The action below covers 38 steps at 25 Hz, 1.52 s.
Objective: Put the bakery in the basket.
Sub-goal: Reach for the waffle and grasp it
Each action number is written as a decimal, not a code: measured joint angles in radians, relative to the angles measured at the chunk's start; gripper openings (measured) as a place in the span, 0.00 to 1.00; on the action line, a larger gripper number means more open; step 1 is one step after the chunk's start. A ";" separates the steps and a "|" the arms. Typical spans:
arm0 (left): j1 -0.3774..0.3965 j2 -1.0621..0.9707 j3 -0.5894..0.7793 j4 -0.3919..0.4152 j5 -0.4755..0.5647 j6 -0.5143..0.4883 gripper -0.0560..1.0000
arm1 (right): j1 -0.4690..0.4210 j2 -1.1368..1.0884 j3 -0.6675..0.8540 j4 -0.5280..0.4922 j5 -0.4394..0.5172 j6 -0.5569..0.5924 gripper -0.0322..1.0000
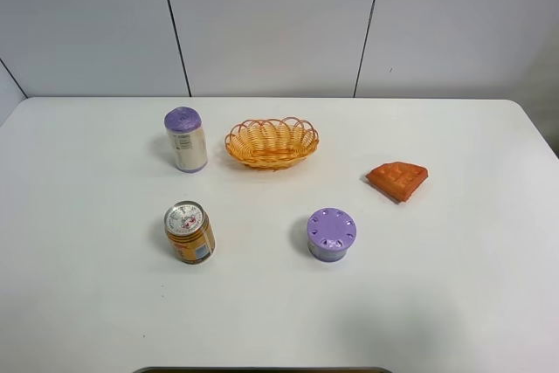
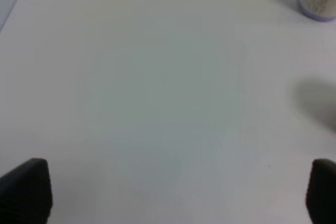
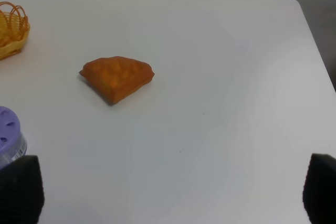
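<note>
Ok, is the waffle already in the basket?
No, the waffle lies on the table, well apart from the basket.

A white tabletop (image 1: pixel 454 303) is spreading wide under soft, even light that is casting only faint shadows. Ahead of the right tool (image 3: pixel 170 190) and off to its right, the tabletop's rounded far corner (image 3: pixel 291 1) is curving away. Beyond the far edge a pale grey panelled wall (image 1: pixel 271 24) is rising, with thin dark seams (image 1: pixel 174 24) running slightly aslant between its panels.
</note>
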 joint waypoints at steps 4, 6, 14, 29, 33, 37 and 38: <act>0.000 0.000 0.000 0.000 0.000 0.000 0.99 | 0.000 0.000 0.000 0.000 0.000 0.000 0.99; 0.000 0.000 0.000 0.000 0.000 0.000 0.99 | 0.000 0.000 0.000 0.000 0.000 0.000 0.99; 0.000 0.000 0.000 0.000 0.000 0.000 0.99 | 0.000 0.000 0.000 0.000 0.000 0.000 0.99; 0.000 0.000 0.000 0.000 0.000 0.000 0.99 | 0.000 0.000 0.000 0.000 0.000 0.011 0.99; 0.000 0.000 0.000 0.000 0.000 0.000 0.99 | 0.000 0.000 -0.003 0.000 0.000 0.010 0.99; 0.000 0.000 0.000 0.000 0.000 0.000 0.99 | 0.000 0.040 -0.061 -0.007 -0.001 0.007 0.99; 0.000 0.000 0.000 0.000 0.000 0.000 0.99 | 0.000 0.066 -0.081 -0.007 -0.004 0.000 0.99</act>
